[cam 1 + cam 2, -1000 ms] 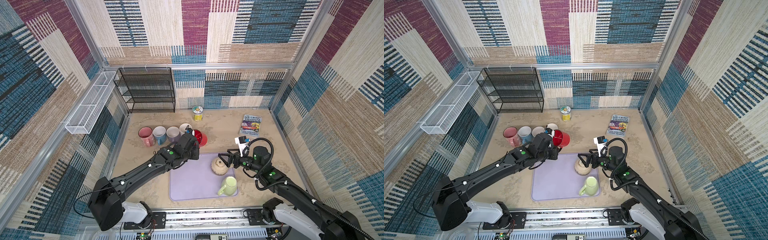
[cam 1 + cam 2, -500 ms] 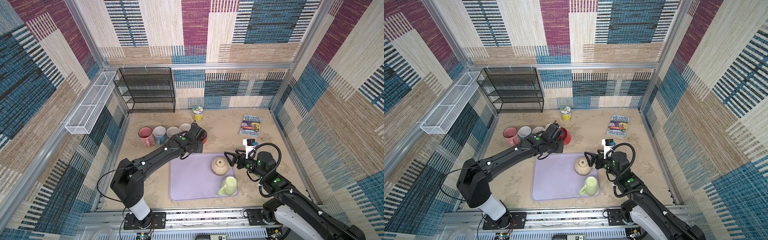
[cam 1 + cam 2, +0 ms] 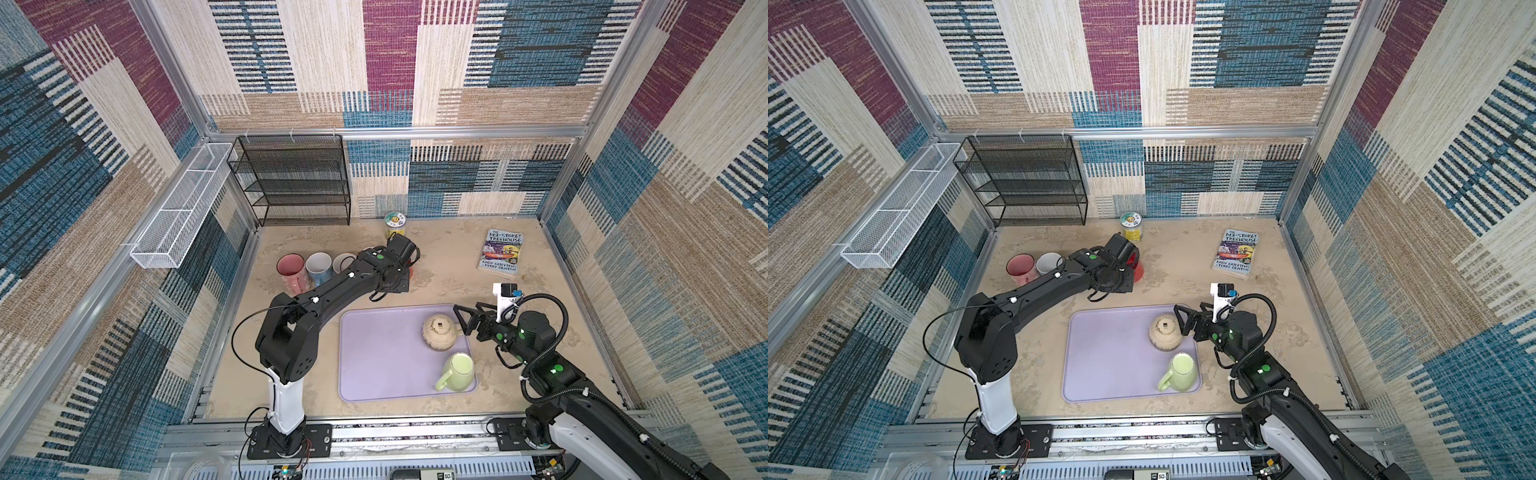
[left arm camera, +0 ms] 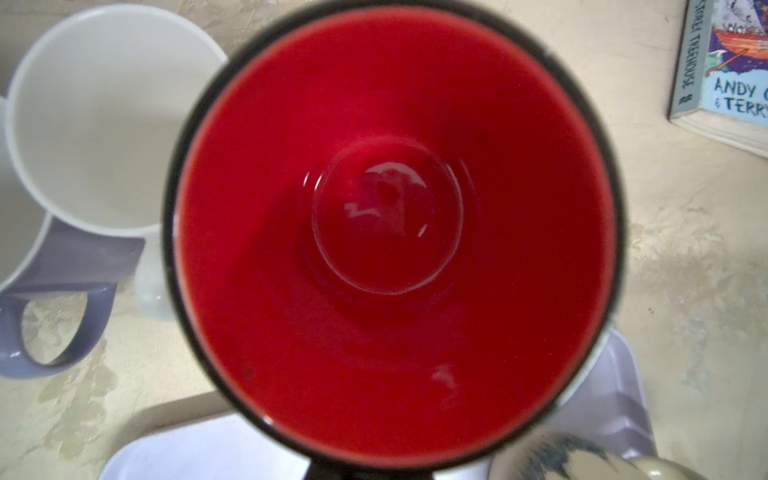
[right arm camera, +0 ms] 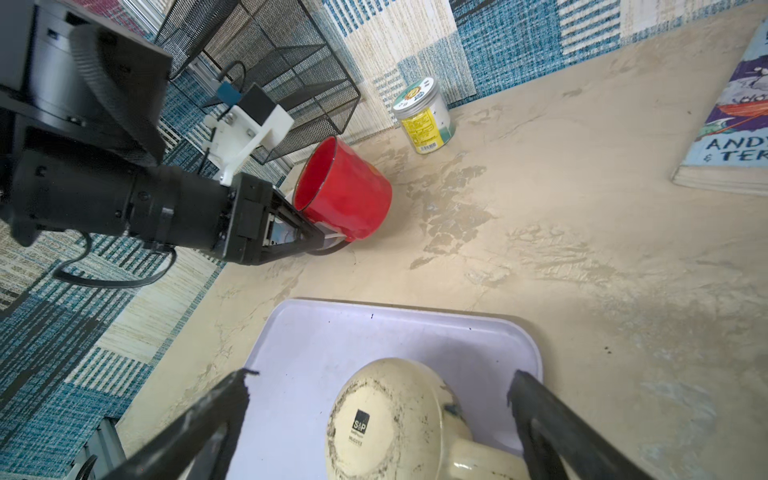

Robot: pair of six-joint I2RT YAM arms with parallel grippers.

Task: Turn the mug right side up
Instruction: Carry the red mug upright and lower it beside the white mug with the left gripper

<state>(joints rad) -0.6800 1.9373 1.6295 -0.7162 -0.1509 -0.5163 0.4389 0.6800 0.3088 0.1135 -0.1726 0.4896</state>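
A cream mug (image 3: 438, 332) (image 3: 1165, 332) (image 5: 386, 419) stands upside down at the right edge of the purple tray (image 3: 374, 357), base up and handle toward my right arm. My right gripper (image 3: 460, 320) (image 3: 1181, 321) (image 5: 382, 374) is open, one finger on either side of the mug's near side, touching nothing. My left gripper (image 5: 326, 241) is shut on the handle of a red mug (image 5: 345, 195) (image 3: 1137, 266) (image 4: 386, 216). That mug is tilted, low over the table behind the tray, with its opening toward the left wrist camera.
A green mug (image 3: 457, 370) stands upside down at the tray's front right corner. A pink mug (image 3: 293, 270) and white ones (image 3: 319, 266) line up left of the red mug. A jar (image 3: 395, 222), a book (image 3: 503, 257) and a black wire rack (image 3: 295, 183) are at the back.
My left arm has stretched back and down, lowering the red mug at the end of the mug row. My right gripper has drawn slightly back from the cream mug, still open.
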